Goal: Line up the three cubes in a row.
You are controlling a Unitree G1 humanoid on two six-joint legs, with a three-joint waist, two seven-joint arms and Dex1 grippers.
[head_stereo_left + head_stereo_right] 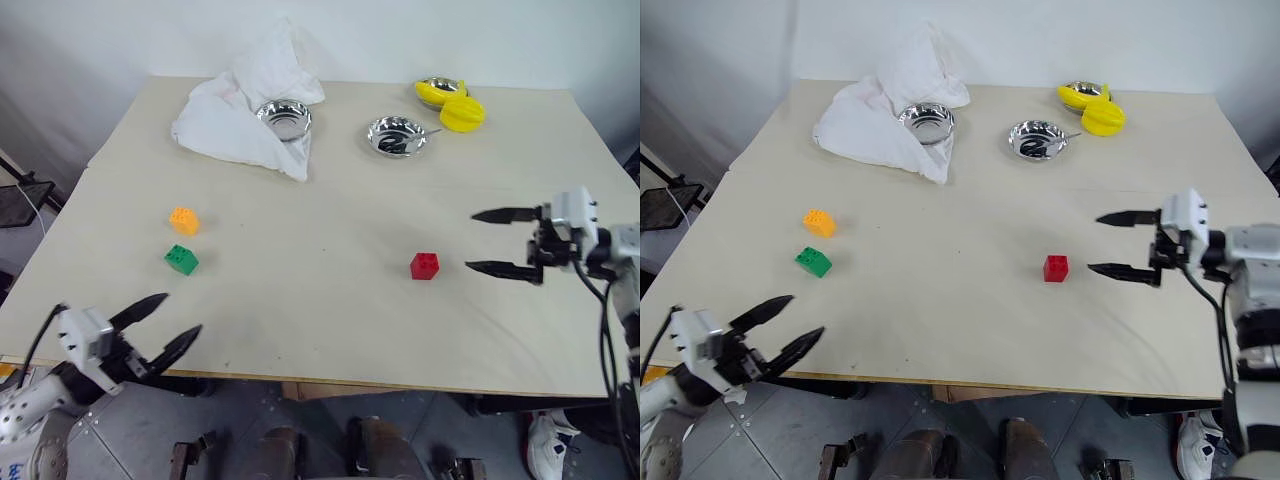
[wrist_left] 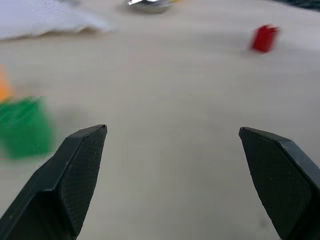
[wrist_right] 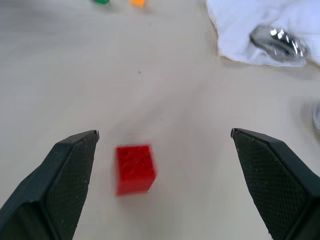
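The red cube [image 1: 424,265] rests alone on the table, right of centre. My right gripper [image 1: 486,242] is open a short way to its right, fingers pointing at it, nothing between them; the right wrist view has the red cube [image 3: 134,168] lying on the table ahead of the spread fingers. On the left side the orange cube [image 1: 184,220] and the green cube [image 1: 181,259] sit close together, orange behind green. My left gripper [image 1: 176,320] hangs open at the table's front left edge, nearer me than the green cube [image 2: 22,127], and holds nothing.
A white cloth [image 1: 240,110] lies at the back left with a steel bowl [image 1: 285,118] on it. A second steel bowl [image 1: 397,135] stands at the back centre, with yellow rounded objects [image 1: 452,104] and another bowl behind it. The table's front edge [image 1: 350,382] is near both arms.
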